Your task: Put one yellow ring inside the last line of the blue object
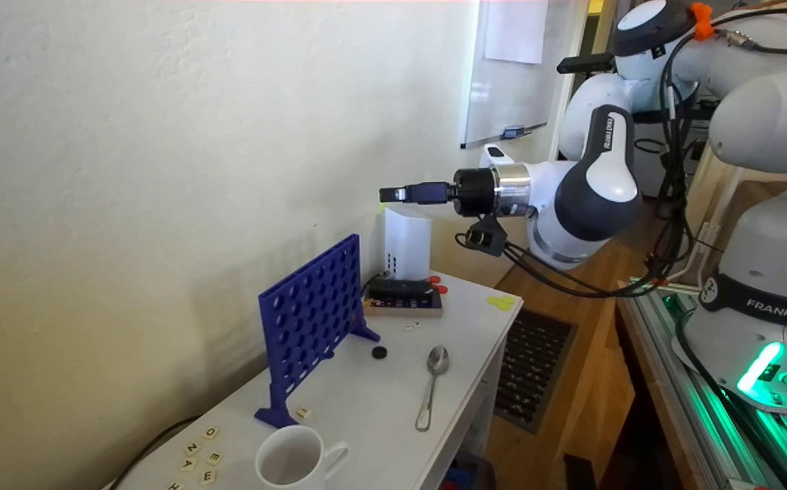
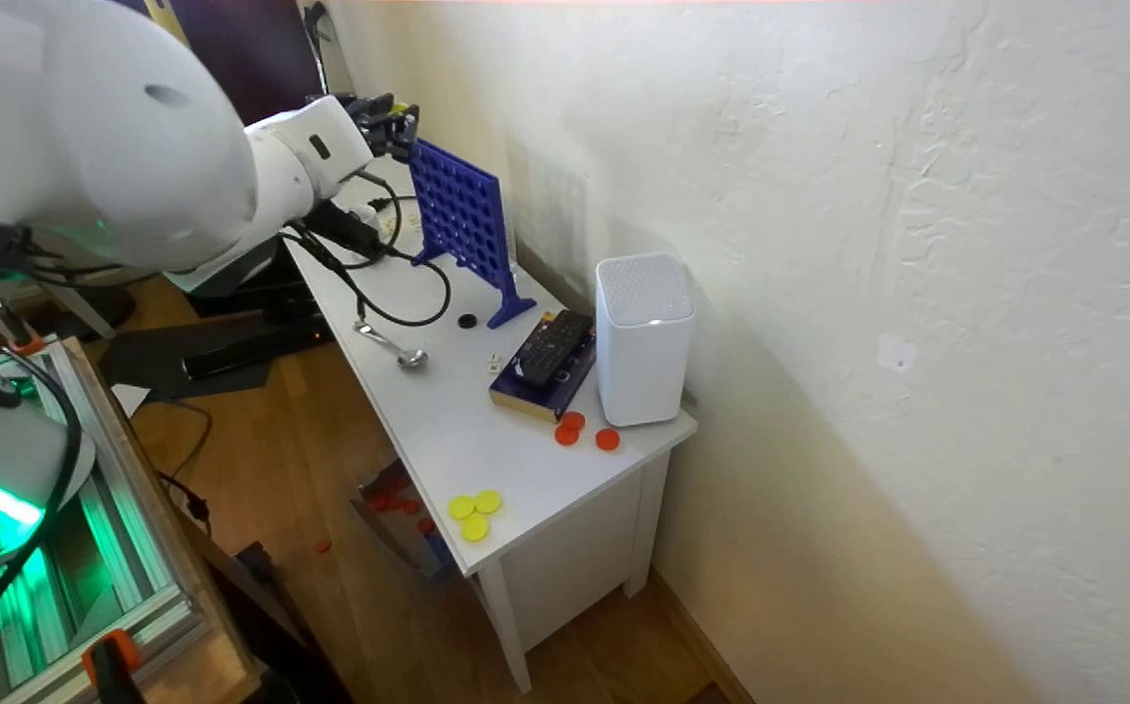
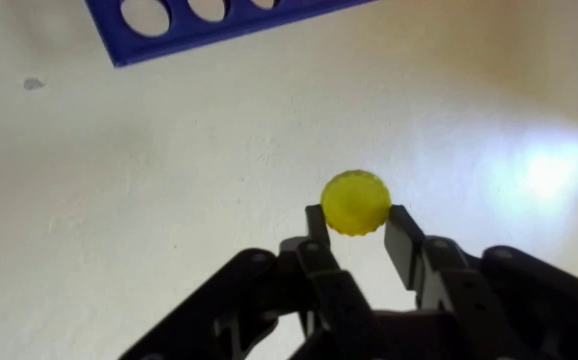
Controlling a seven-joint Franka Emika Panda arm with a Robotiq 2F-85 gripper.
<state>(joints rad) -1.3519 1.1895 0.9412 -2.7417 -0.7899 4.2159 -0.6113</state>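
The blue object (image 1: 312,306) is an upright grid panel on small feet, standing on the white table near the wall; it also shows in an exterior view (image 2: 462,210). In the wrist view a corner of the panel (image 3: 181,27) shows at the top left. My gripper (image 3: 356,212) is shut on a yellow ring (image 3: 355,195), a round disc held by its edges at the fingertips, apart from the panel. In an exterior view the gripper (image 1: 388,195) is level, higher than the panel's top. Other yellow rings (image 2: 473,513) lie at the table's corner.
A tall white box (image 2: 648,342) stands beside a book with a black remote (image 2: 555,344). Red discs (image 2: 572,427) lie near them. A spoon (image 1: 432,384), a black disc (image 1: 379,352), a white cup (image 1: 290,459) and letter tiles (image 1: 210,457) are on the table. The wall stands behind.
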